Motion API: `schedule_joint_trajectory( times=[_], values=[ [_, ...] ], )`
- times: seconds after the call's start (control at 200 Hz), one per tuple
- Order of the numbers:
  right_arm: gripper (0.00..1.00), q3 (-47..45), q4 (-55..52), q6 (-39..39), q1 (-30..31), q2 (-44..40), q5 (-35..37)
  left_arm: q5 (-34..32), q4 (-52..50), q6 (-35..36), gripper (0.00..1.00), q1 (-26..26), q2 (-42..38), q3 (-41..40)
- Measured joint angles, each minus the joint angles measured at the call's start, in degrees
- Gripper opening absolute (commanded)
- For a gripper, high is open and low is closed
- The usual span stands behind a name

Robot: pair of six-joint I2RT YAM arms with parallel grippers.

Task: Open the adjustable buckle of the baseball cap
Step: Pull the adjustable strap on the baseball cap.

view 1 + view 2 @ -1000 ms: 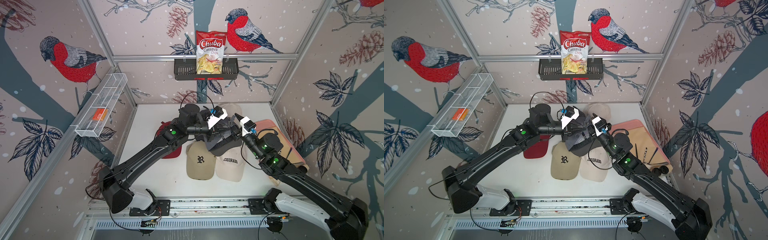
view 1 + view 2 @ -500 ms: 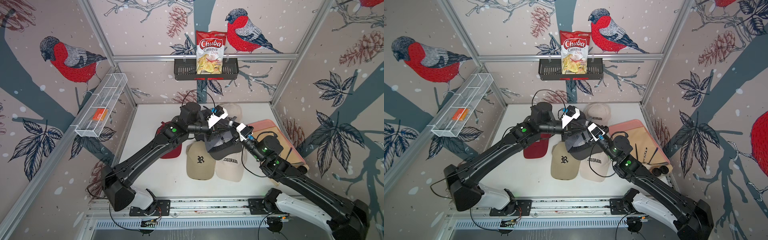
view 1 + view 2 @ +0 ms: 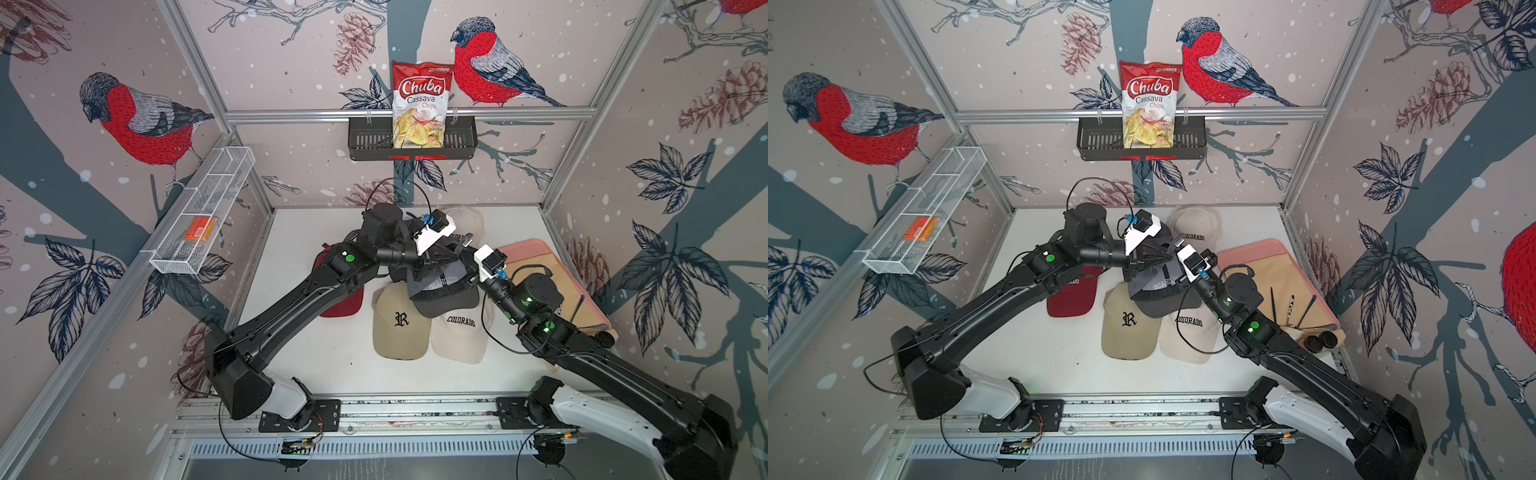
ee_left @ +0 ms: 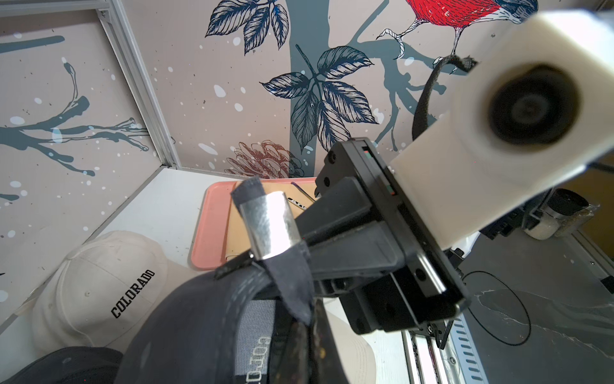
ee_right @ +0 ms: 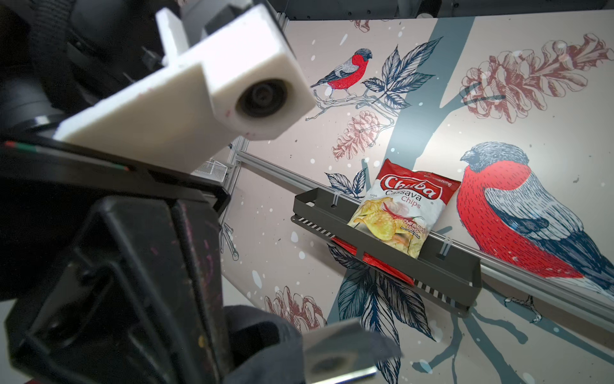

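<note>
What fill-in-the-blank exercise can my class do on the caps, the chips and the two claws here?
The bag in the basket reads Chuba Cassava ____.
The tan cap bears the letter ____.
The beige cap beside it reads ____.
The left claw and the ____ claw both grip the dark cap.
Missing: chips; R; COLORADO; right.

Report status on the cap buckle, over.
Left gripper shut on dark cap, held up. Right gripper shut on strap at silver buckle, strap threaded through. Tan caps below, not in the way.
</note>
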Motion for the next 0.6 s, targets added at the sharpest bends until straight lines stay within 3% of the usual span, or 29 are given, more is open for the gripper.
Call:
schedule_joint_trajectory(
  times=[0.325, 0.365, 0.43, 0.54, 0.565, 0.6],
  values=[
    [0.0, 0.61, 1.81, 4.37, -2.32, 0.46, 2.12, -4.85, 2.8, 0.02, 0.0, 0.0, -2.95, -5.84],
    [0.0, 1.16, 1.79, 5.16, -2.32, 0.81, 2.4, -5.81, 4.09, 0.02, 0.09, 0.0, -3.41, -6.82],
    [0.0, 2.19, 1.55, 5.44, -2.32, 1.46, 3.19, -8.11, 6.93, -0.13, 0.32, 0.0, -4.04, -8.22],
    [0.0, 4.02, 1.01, 6.8, -2.08, 2.64, 5.18, -12.83, 11.85, -1.81, 0.52, 0.07, -5.01, -10.21],
    [0.0, 4.63, 0.76, 6.95, -1.88, 3.04, 5.77, -14.25, 12.92, -1.99, 0.62, 0.09, -5.35, -10.75],
    [0.0, 5.53, 0.48, 7.32, -1.55, 3.63, 6.4, -16.48, 14.73, -2.58, 0.65, 0.09, -6.01, -11.78]
  ],
)
